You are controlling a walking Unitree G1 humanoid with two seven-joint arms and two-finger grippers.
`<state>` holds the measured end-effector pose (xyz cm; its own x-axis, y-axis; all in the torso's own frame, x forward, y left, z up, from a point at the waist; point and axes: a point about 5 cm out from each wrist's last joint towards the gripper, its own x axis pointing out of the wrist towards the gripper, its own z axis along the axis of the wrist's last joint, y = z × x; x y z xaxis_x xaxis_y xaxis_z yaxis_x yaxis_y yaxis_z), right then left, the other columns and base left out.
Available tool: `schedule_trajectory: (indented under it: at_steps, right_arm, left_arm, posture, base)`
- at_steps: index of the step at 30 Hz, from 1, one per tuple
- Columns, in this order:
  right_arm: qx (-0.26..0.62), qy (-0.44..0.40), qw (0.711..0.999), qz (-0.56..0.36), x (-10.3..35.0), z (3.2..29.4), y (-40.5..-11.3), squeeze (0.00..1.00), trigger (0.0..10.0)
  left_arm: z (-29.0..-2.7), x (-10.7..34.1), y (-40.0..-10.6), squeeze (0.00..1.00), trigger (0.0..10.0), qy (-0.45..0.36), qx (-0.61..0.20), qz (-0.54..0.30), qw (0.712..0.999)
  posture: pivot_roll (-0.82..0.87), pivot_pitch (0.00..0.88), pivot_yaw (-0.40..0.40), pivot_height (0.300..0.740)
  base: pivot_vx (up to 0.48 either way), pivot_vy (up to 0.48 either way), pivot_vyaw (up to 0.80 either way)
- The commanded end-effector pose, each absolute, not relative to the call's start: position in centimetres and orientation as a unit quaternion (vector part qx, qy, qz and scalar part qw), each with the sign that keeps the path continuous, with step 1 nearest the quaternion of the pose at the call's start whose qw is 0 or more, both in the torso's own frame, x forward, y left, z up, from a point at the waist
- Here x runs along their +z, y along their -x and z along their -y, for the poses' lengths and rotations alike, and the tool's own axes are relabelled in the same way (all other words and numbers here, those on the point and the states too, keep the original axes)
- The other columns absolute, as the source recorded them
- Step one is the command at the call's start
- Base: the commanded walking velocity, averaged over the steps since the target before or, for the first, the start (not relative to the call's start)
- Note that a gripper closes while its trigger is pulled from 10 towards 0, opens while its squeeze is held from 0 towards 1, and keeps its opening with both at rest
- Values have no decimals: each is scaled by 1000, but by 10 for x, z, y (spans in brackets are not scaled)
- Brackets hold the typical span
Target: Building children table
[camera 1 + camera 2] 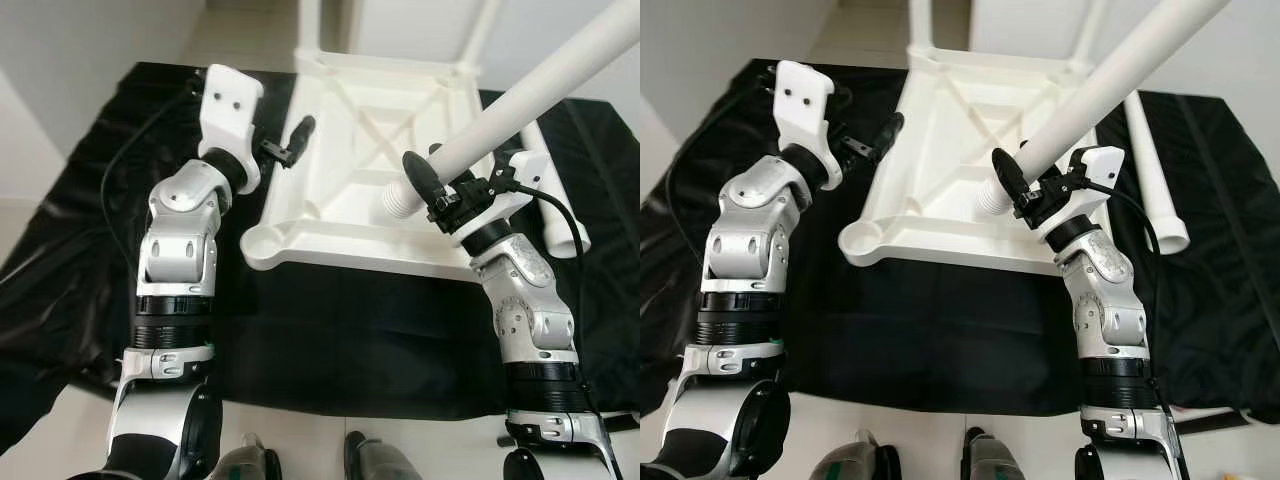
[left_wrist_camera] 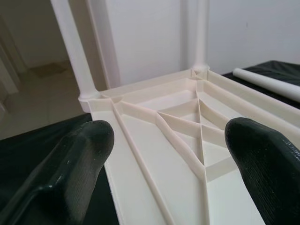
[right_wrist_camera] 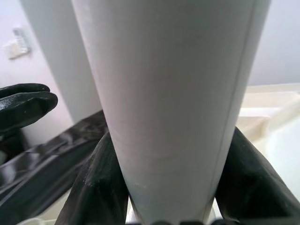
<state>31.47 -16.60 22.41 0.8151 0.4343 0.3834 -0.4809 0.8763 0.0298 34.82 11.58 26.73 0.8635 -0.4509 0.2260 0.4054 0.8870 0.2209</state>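
A white plastic tabletop [image 1: 372, 128] lies upside down on a black cloth [image 1: 350, 330]. Two white legs [image 2: 72, 47] [image 2: 200, 33] stand upright in its far corners. My right gripper [image 1: 437, 192] is shut on a third white leg [image 1: 540, 90]. That leg tilts up to the right, and its threaded end [image 1: 400, 200] hangs just over the tabletop's near right part. In the right wrist view the black fingers [image 3: 98, 187] clamp both sides of the leg [image 3: 168, 93]. My left gripper [image 2: 171, 145] is open at the tabletop's left edge, holding nothing.
A fourth white leg [image 1: 1155, 170] lies loose on the cloth, right of the tabletop. The near left corner socket [image 1: 262, 240] holds no leg. Pale floor [image 1: 300, 440] runs along the cloth's near edge, and white walls rise behind.
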Motion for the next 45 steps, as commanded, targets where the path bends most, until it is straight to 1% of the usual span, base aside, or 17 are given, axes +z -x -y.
schedule_trajectory:
  at_steps: [1,4,6,7,15,19,22,26,28,35,36,39,40,41,43,44,45]
  right_arm:
    - [238,-64,951,186,224,167,-314,0,10000]
    - [234,-61,953,184,224,170,-313,0,10000]
    - [234,-61,953,184,224,171,-314,0,10000]
    - [236,-60,953,183,224,170,-314,0,10000]
    - [240,-58,952,178,224,169,-316,0,10000]
    - [244,-55,952,175,223,168,-318,0,10000]
    - [244,-53,952,177,223,167,-318,0,10000]
    - [245,-53,951,179,223,166,-319,0,10000]
    - [245,-55,951,180,223,166,-319,0,10000]
    - [240,-55,953,174,221,166,-319,0,10000]
    - [225,-51,959,165,220,169,-322,0,10000]
    - [218,-48,962,160,220,171,-324,0,10000]
    - [203,-39,967,151,219,174,-326,0,10000]
    - [203,-39,967,151,219,174,-326,0,10000]
    - [164,-19,980,115,213,181,-333,0,10000]
    - [164,-19,980,115,213,181,-333,0,10000]
    - [151,-13,983,104,211,183,-335,0,10000]
  left_arm:
    - [-121,268,-350,0,10000,-81,-179,138,971]
    - [-126,267,-350,0,10000,-83,-154,145,974]
    - [-126,267,-350,0,10000,-85,-152,146,974]
    - [-125,266,-350,0,10000,-100,-148,150,972]
    - [-124,262,-350,0,10000,-81,-150,141,975]
    - [-123,262,-350,0,10000,-72,-162,141,974]
    - [-123,264,-349,0,10000,-83,-161,146,973]
    - [-124,263,-350,0,10000,-72,-162,144,974]
    - [-124,263,-349,0,10000,-78,-161,146,973]
    - [-123,260,-349,0,10000,-76,-172,134,973]
    - [-120,262,-347,0,10000,-90,-204,132,966]
    - [-118,263,-347,0,10000,-97,-220,128,962]
    - [-115,263,-345,0,10000,-100,-248,124,956]
    - [-115,263,-345,0,10000,-100,-248,124,956]
    - [-105,262,-340,0,10000,-107,-308,110,939]
    - [-105,262,-340,0,10000,-107,-308,110,939]
    - [-102,261,-339,0,10000,-110,-325,106,933]
  posture:
    - [17,95,10,740]
    - [19,90,2,740]
    - [19,90,2,740]
    - [19,87,0,740]
    - [20,80,-6,740]
    - [25,64,-9,740]
    - [28,59,-8,740]
    - [30,54,-7,740]
    - [30,54,-7,740]
    - [33,49,-4,740]
    - [38,57,-9,740]
    - [38,57,-9,740]
    - [41,60,-11,740]
    - [41,60,-11,740]
    - [45,68,-14,740]
    - [45,68,-14,740]
    - [46,69,-15,740]
  base:
    - [0,0,-769]
    - [0,0,-763]
    - [0,0,-763]
    - [0,0,-763]
    - [0,0,-766]
    - [0,0,-769]
    - [0,0,-769]
    - [0,0,-777]
    - [0,0,-688]
    - [0,0,0]
    - [0,0,0]
    - [0,0,0]
    - [0,0,0]
    - [0,0,0]
    - [0,0,0]
    - [0,0,0]
    - [0,0,0]
